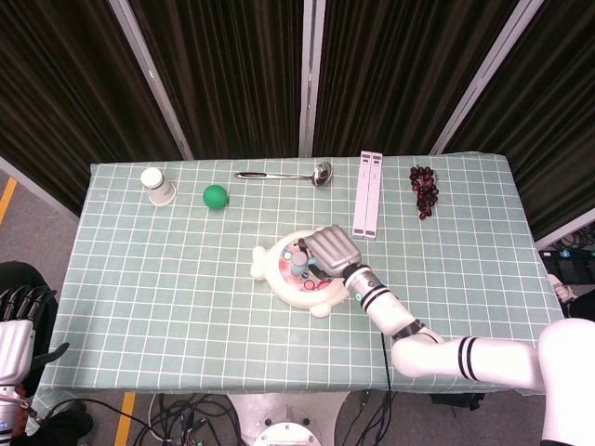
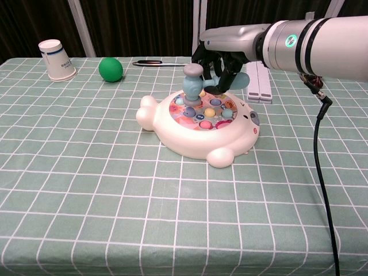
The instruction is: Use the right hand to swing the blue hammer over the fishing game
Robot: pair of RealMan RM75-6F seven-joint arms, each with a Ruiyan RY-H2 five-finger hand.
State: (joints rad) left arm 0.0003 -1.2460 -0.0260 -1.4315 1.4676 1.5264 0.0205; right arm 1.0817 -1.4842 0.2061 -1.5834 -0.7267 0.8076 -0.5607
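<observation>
The fishing game [image 2: 198, 127] is a white fish-shaped toy with coloured pegs, sitting mid-table; in the head view the fishing game [image 1: 284, 282] is partly covered by my arm. My right hand [image 2: 221, 57] grips the handle of the blue hammer [image 2: 193, 86], whose head hangs just above the game's left pegs. Seen from above, my right hand [image 1: 331, 252] hides most of the hammer [image 1: 299, 257]. My left hand [image 1: 19, 325] hangs off the table's left edge, holding nothing, with its fingers apart.
Along the far side stand a white paper cup [image 2: 56, 59], a green ball [image 2: 111, 69], a metal ladle [image 2: 178, 62], a white flat bar [image 1: 368, 194] and dark grapes [image 1: 424, 190]. A black cable [image 2: 322, 184] trails from my right arm.
</observation>
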